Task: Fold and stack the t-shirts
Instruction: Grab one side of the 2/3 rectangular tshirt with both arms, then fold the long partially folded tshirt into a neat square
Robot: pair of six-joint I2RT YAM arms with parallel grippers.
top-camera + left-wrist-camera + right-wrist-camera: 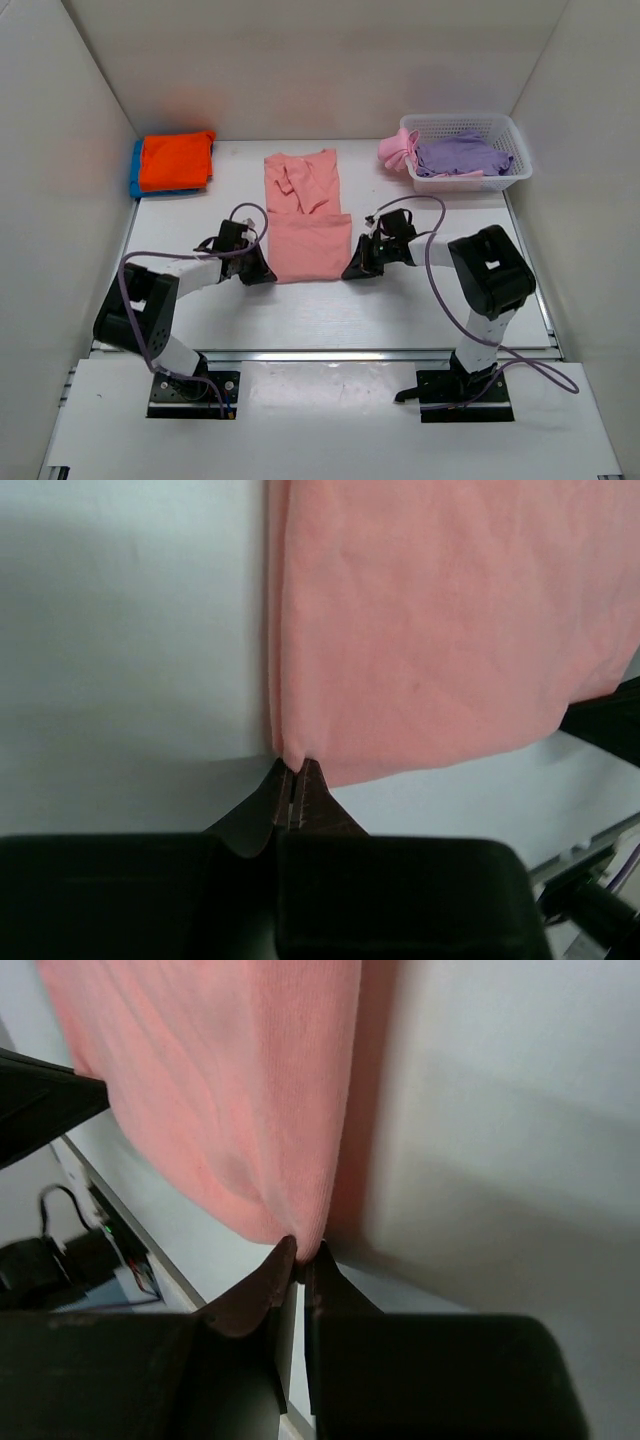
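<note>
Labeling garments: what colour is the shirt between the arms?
The shirt is plain salmon-pink; best in top external view.

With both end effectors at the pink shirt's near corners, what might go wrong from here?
The left end effector and right end effector each pinch only the very tip of a corner of the pink shirt, so either could slip free on lifting. The shirt's far half lies rumpled, so folding over it may trap creases.
</note>
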